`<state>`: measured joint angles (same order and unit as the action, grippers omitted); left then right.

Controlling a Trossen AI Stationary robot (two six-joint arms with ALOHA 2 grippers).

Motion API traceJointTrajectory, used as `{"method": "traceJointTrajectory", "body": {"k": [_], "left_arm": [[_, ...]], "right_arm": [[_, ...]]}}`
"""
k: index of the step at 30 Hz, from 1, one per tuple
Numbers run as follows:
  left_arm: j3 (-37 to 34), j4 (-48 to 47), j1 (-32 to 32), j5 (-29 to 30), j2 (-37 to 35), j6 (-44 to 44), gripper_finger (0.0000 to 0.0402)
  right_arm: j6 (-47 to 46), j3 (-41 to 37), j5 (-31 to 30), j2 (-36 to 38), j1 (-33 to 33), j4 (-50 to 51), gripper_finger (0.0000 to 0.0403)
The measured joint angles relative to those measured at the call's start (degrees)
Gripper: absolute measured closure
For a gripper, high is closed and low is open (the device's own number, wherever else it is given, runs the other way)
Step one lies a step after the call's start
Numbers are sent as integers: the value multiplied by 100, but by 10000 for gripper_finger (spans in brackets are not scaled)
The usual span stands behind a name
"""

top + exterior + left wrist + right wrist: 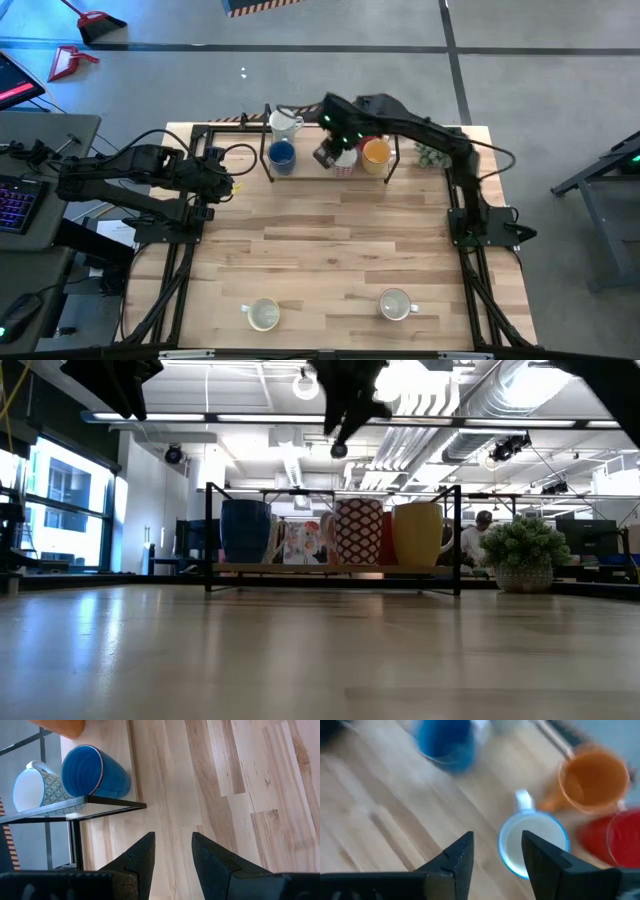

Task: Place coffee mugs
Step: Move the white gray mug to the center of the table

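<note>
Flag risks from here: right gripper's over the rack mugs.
1. The right gripper hangs open just above the patterned white mug, packed beside the orange mug and red mug; a careless lift could clip one.
2. Two white mugs sit near the table's front edge, a long reach.

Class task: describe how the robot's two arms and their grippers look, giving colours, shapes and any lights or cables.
Both arms are black, jointed and tube-like. The right arm shows small green lights near its wrist. A thin cable loops beside the left arm. The left gripper and right gripper each have two dark, wedge-shaped, tapering fingers.
</note>
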<state>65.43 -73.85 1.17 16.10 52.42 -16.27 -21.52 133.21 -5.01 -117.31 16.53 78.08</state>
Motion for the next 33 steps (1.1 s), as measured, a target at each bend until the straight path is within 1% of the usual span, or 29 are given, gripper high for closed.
{"method": "traceJointTrajectory", "body": {"k": [1, 2, 5, 7, 11, 15, 18, 20, 22, 24, 28, 31, 33], "left_arm": [[0, 4, -2, 1, 0, 31, 282], [0, 3, -1, -1, 0, 60, 282], [0, 12, -2, -2, 0, 100, 282], [0, 32, -2, -3, 0, 100, 282], [0, 298, 1, -172, 2, 135, 282], [0, 799, 2, -588, 2, 453, 282], [0, 1107, 2, -729, 4, 726, 282], [0, 1349, 7, -840, 19, 954, 282], [0, 1646, 27, -1003, 93, 1254, 282], [0, 1981, 83, -1125, 187, 1626, 282], [2, 2681, 297, -1146, 547, 2073, 282], [2, 3181, 535, -1152, 1027, 2273, 282], [2, 3301, 698, -1152, 1423, 2313, 282]], "right_arm": [[71, -223, -138, 227, -138, -131, 256], [90, -447, -410, 443, -318, -201, 256], [268, -1119, -1504, 1083, -921, -273, 256], [407, -1646, -1781, 1489, -1311, -552, 256], [337, -3104, -1579, 2387, -1868, -1824, 256], [-63, -4937, -1534, 3225, -2201, -3340, 256], [-318, -6123, -1373, 3734, -2438, -4399, 256], [-400, -6748, -1234, 3962, -2591, -4991, 256], [-404, -7200, -1052, 4166, -2748, -5412, 256], [-417, -7509, -928, 4327, -2886, -5596, 256], [-417, -7955, -822, 4569, -3158, -5448, 256], [-423, -8217, -791, 4746, -3337, -5406, 256], [-555, -8275, -672, 4828, -3449, -5176, 256]]}}
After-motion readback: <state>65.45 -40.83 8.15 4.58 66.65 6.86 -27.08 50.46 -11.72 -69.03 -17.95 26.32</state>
